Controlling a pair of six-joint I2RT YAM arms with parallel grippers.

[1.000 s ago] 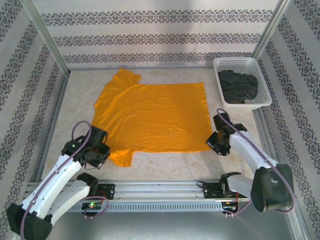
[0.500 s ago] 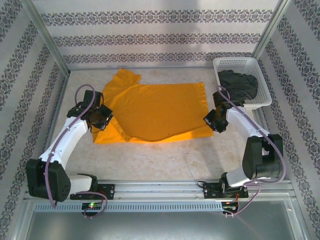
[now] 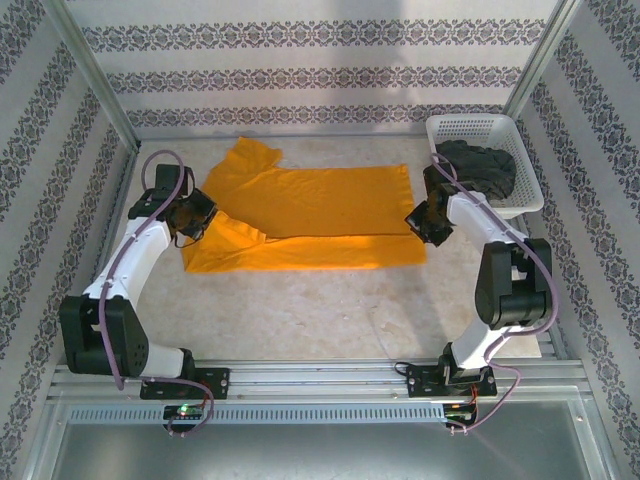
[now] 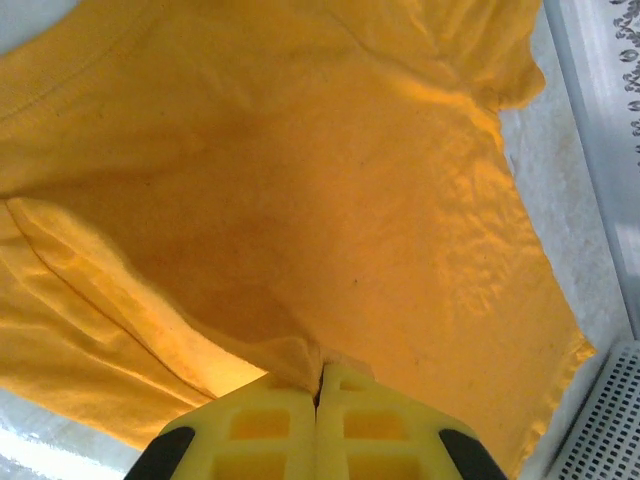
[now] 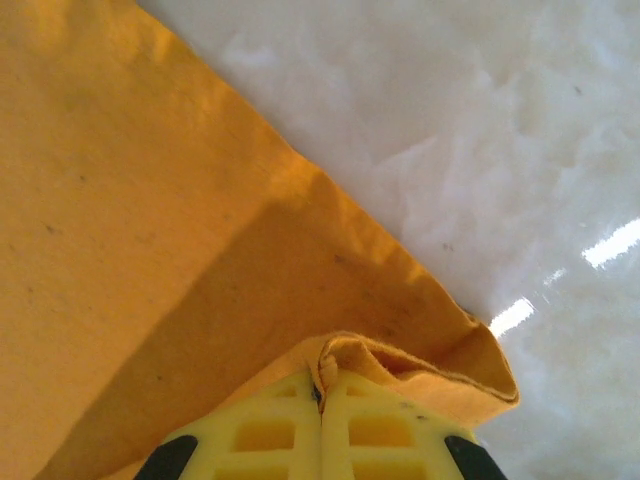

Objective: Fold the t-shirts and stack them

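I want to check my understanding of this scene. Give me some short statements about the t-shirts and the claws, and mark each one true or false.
1. The left claw is shut on the orange t-shirt. True.
2. The right claw stands open and holds nothing. False: it is shut on an edge of the orange t-shirt.
3. The grey t-shirt lies in the white basket. True.
4. The grey t-shirt is stacked on the orange one. False: the two are apart, and the grey one is in the basket.
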